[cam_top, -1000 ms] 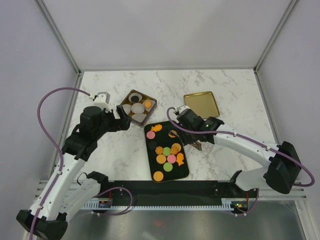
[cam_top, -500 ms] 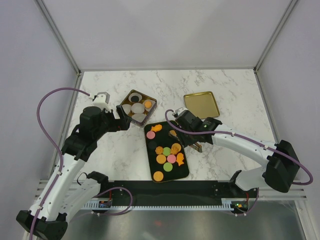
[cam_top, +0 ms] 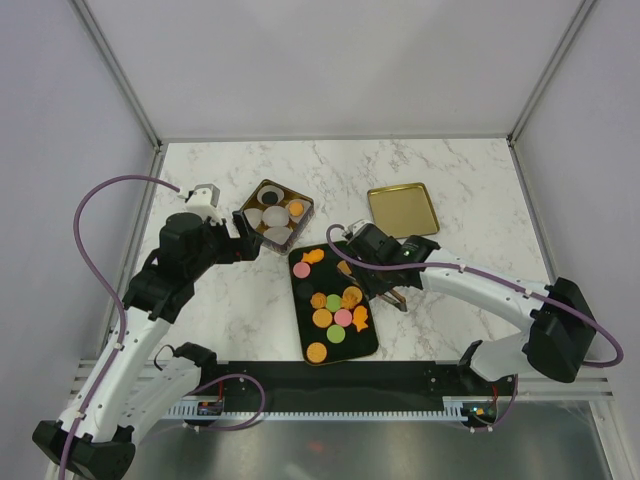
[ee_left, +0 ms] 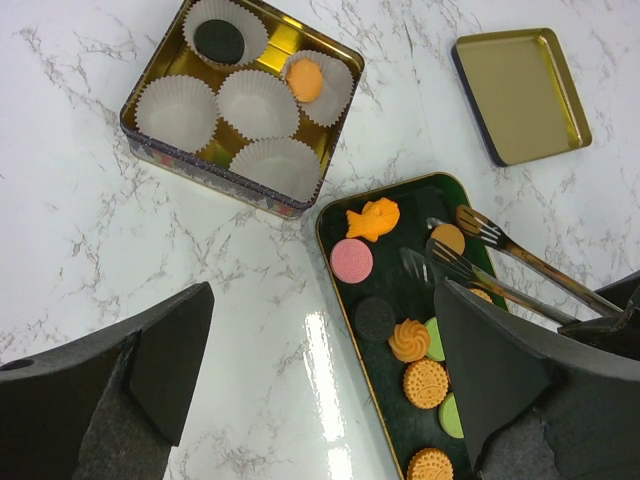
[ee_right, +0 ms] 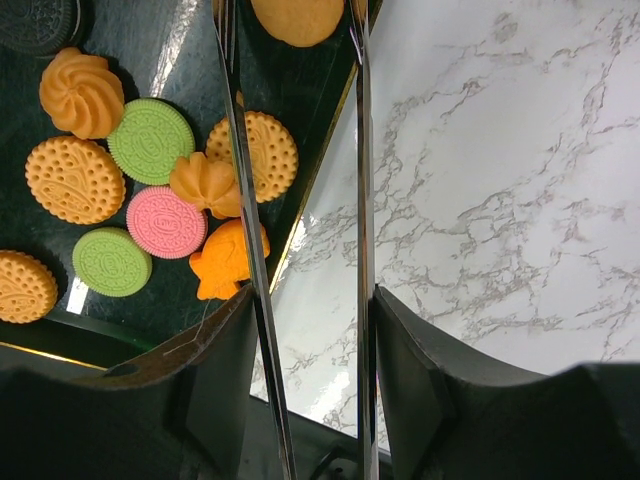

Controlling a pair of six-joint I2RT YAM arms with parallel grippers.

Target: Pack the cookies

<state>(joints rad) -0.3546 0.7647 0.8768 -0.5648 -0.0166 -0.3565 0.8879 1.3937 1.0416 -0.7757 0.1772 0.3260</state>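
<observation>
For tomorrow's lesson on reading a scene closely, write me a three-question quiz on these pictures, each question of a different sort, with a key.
1. True or false: the lid lies on the table, apart from the tin.
2. What is the right gripper holding? A) tongs B) a spoon C) a brush
3. Fill in the number: ___ of the five paper cups in the tin hold a cookie.

Key: 1 true; 2 A; 3 two.
</observation>
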